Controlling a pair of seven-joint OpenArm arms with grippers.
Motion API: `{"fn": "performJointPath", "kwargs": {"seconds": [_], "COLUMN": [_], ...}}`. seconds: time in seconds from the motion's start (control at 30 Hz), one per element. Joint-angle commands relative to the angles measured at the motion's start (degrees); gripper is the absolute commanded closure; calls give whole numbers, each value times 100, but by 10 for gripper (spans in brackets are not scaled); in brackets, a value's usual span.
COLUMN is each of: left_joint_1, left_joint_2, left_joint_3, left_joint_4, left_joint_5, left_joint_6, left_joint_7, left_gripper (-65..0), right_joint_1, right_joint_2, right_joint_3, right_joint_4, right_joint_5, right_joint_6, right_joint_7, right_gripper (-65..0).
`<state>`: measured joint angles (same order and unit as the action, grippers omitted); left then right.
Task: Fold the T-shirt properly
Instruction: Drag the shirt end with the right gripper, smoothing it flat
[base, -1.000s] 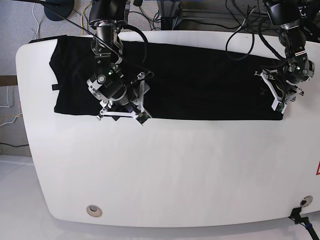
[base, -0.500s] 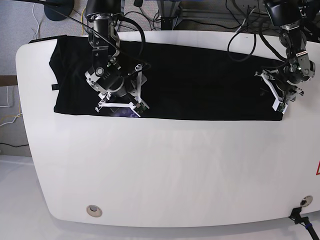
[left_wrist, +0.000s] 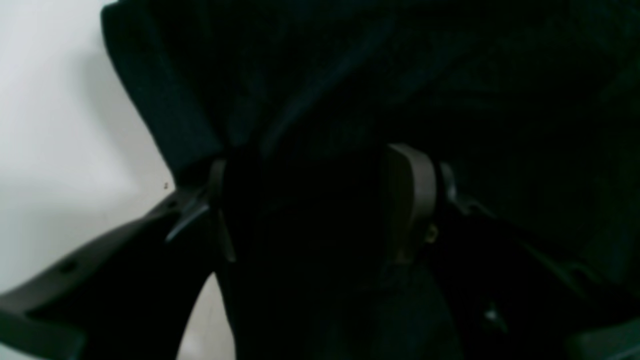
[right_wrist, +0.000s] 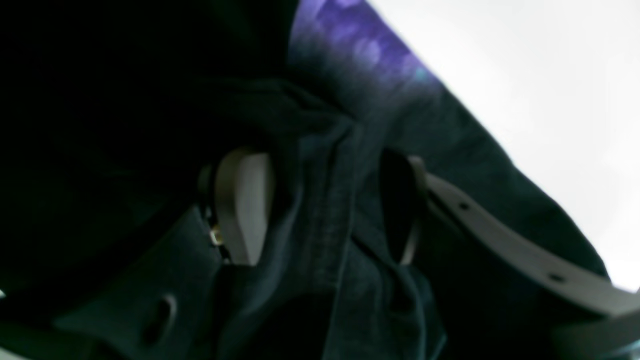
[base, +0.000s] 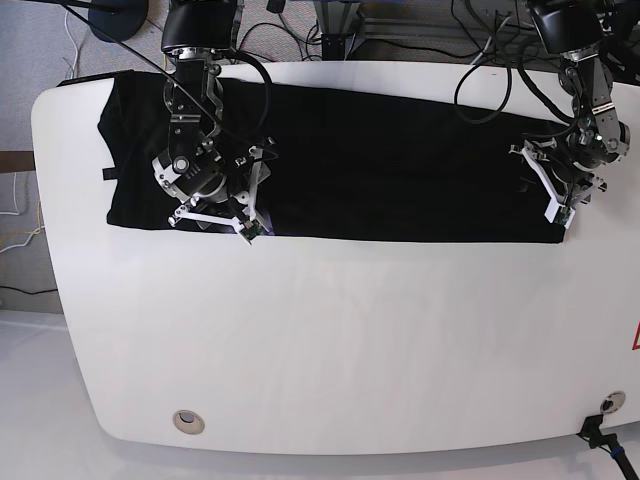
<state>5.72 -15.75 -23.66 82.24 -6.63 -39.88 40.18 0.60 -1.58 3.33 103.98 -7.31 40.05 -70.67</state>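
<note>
Now black T-shirt (base: 400, 160) cloth lies under both part-open grippers, left gripper (left_wrist: 320, 200) and right gripper (right_wrist: 320, 205).

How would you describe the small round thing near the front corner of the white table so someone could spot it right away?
Start at the big white oval table with the long black cloth T-shirt laid across its far half. Go to the bare near-left corner: there sits a small round metal-ringed hole, the only grey circle on that plain white stretch.

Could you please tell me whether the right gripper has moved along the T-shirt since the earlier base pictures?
Yes. The right gripper has slid toward the table's left end, along the T-shirt's near edge.
</note>
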Motion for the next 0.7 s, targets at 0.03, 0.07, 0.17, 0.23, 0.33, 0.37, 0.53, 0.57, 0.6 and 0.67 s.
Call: {"fn": "performJointPath", "kwargs": {"seconds": [0.03,0.07,0.17,0.23,0.33,0.37,0.53,0.57,0.6,0.67], "left_joint_1": [13,22,22,22,22,22,13,4,4,4], "left_joint_2": [-47,-47,-47,-47,-47,-47,-47,-47,-47,-47], "left_joint_3": [6,6,6,-3,-3,-3,-3,-3,-3,-3], "left_joint_4": [27,27,27,27,27,27,27,27,27,27], "left_joint_5": [158,158,149,149,149,149,149,149,149,149], "left_joint_6": [-12,-12,-12,-12,-12,-12,-12,-12,-12,-12], "left_joint_7": [179,179,179,179,179,179,179,179,179,179], "left_gripper": [-358,-358,-358,-358,-358,-358,-358,-358,-358,-358], "right_joint_1": [94,94,94,103,111,111,-135,-170,-196,-302], "right_joint_2": [5,5,-4,-4,-31,-31,-233,-312,-382,-488], "right_joint_3": [5,5,5,5,5,5,-21,-30,-30,-30], "right_joint_4": [59,59,59,59,59,59,657,832,964,1043], "right_joint_5": [-3,-3,-3,-3,-3,-3,-3,-3,-3,-3], "right_joint_6": [-5,-5,-5,-5,-5,-5,-5,-5,-5,-5], "right_joint_7": [83,83,83,83,83,83,-75,-163,-330,-568], "right_gripper": [-343,-342,-311,-179,0,0,0,0,0,0]}}
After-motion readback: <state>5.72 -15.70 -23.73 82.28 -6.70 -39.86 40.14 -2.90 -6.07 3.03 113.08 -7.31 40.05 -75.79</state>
